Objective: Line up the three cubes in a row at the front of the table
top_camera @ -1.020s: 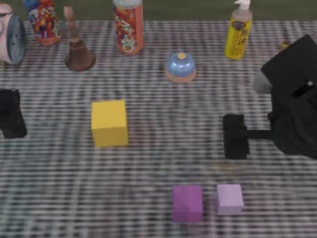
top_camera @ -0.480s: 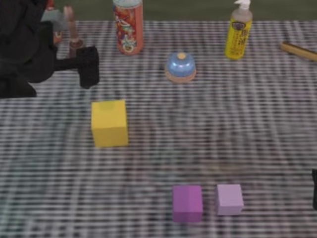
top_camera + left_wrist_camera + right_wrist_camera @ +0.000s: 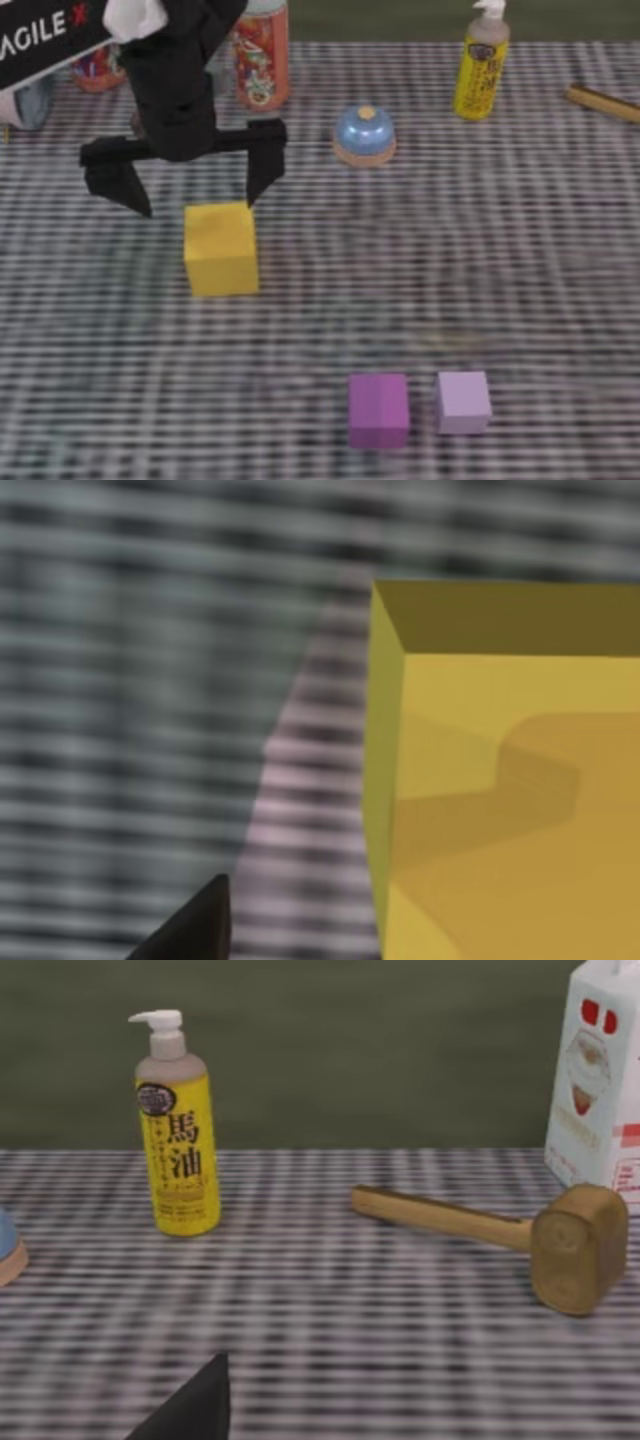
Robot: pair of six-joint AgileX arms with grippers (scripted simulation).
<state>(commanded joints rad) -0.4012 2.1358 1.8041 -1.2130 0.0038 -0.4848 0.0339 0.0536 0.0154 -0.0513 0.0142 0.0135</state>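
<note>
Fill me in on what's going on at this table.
The left gripper hangs open over the table, just behind the yellow cube, fingers spread wider than the cube, apparently lining up to grab it. The cube sits on the cloth towards the left, not yet gripped. The purple cube and lilac cube already sit side by side at the front, with a small gap between them. The right arm is out of the top view.
</note>
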